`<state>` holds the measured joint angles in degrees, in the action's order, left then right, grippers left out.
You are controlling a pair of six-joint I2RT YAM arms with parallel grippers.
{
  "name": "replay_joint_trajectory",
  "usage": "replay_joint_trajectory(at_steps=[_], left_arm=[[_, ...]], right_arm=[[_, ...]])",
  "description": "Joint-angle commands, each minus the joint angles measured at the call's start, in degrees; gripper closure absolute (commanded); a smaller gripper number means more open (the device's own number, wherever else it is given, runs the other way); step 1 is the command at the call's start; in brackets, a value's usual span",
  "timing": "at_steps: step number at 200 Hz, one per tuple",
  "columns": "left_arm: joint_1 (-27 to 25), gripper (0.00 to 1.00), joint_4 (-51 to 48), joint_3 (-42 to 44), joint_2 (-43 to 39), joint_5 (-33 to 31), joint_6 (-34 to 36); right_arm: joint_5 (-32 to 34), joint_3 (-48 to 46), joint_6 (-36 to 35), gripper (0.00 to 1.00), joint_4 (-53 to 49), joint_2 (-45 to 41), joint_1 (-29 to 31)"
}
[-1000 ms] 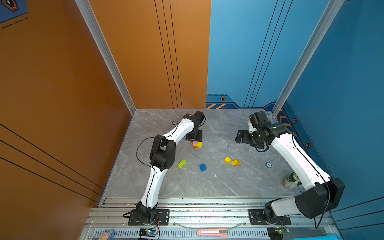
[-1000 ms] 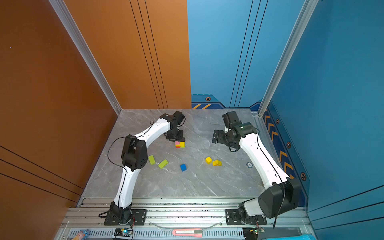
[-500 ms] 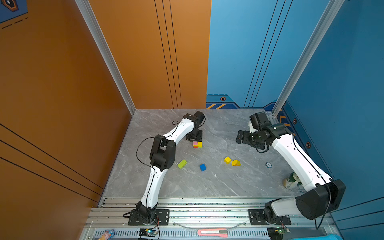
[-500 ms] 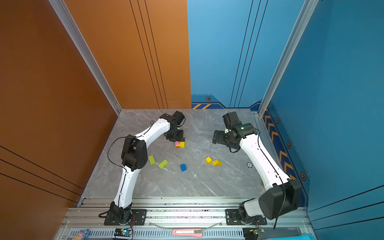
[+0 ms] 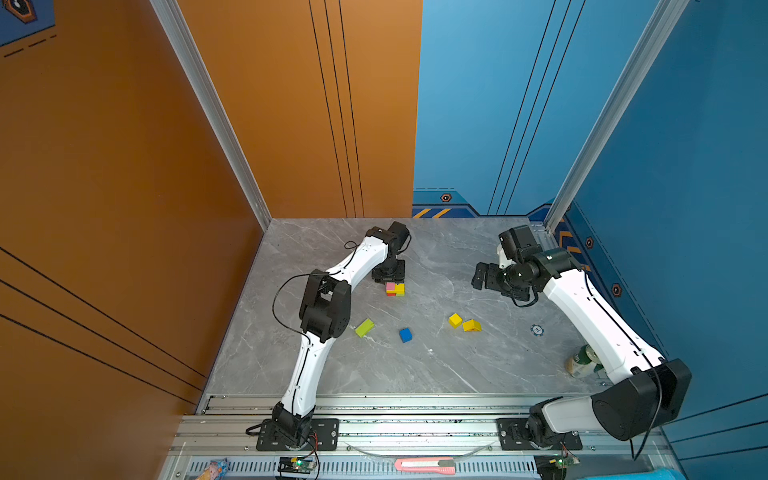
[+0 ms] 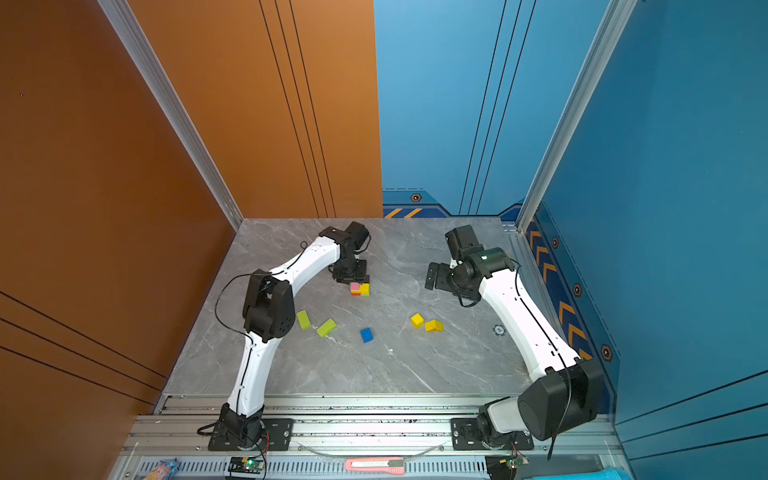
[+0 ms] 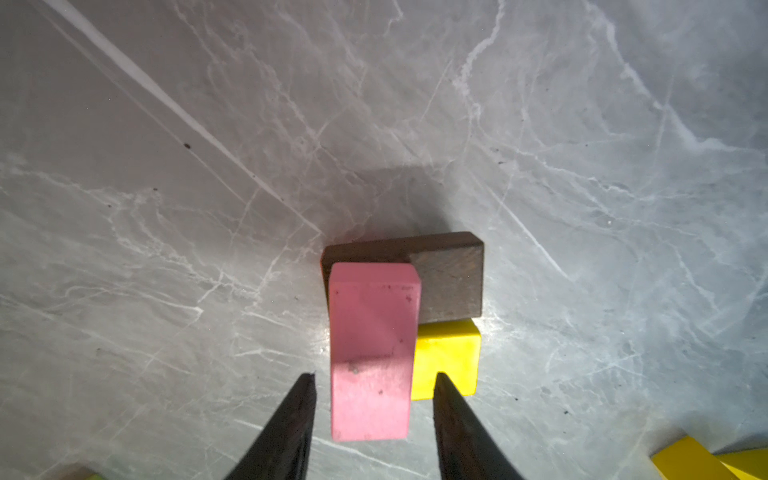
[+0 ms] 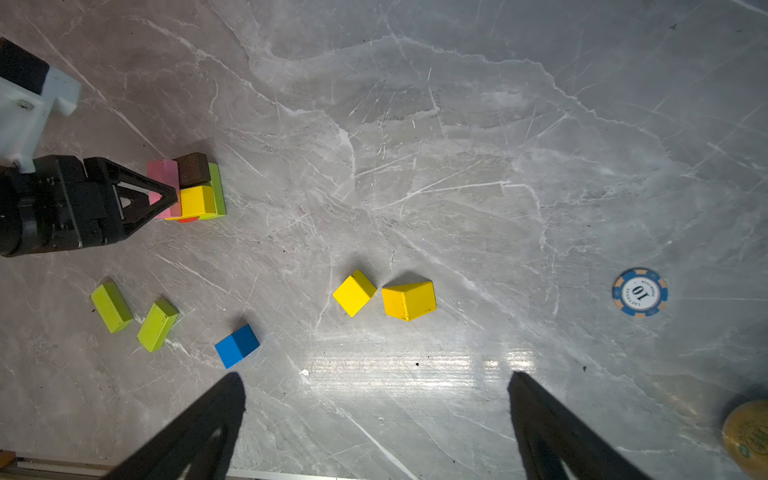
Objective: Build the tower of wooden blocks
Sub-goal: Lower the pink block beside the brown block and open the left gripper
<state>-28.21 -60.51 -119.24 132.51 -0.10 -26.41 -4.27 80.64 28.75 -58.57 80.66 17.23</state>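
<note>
Pink block (image 7: 370,353) rests on the low tower (image 5: 395,288), toward the worktop's (image 5: 457,374) 12 o'clock. Left tool (image 7: 374,376) straddles it, released, a gap on each side. Right tool (image 8: 375,375) gapes wide, empty, toward 2 o'clock. Blue cube (image 5: 405,335) lies at the tower's 6 o'clock.

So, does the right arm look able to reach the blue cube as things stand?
Probably yes: the right gripper is open and empty, the blue cube sits by itself, and the gripper is high enough to pass over the yellow blocks between them.
</note>
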Motion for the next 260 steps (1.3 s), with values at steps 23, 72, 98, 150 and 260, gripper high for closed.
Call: replay_joint_trajectory(at_steps=[23,72,98,150,260], left_arm=[[-0.2,0.5,-1.7,-2.4,-0.3,1.5,0.2],[-0.1,0.5,-1.7,-1.8,-0.1,2.1,-0.3],[0.2,0.5,-2.1,-2.0,0.6,0.8,-0.5],[0.6,0.54,-3.1,-2.8,2.0,-0.2,-1.3],[0.8,0.64,-5.1,-5.3,3.6,-0.2,-2.8]], right_arm=[[1.3,-0.9,1.1,0.0,-1.9,-1.8,-0.3],[1.4,-0.9,1.4,0.0,-1.8,-2.0,-0.2],[1.6,-1.4,1.7,0.0,-1.8,-2.6,-0.1],[2.1,-2.3,1.9,0.0,-1.8,-3.8,-0.1],[2.7,-2.6,1.5,0.0,-1.7,-3.7,-0.2]])
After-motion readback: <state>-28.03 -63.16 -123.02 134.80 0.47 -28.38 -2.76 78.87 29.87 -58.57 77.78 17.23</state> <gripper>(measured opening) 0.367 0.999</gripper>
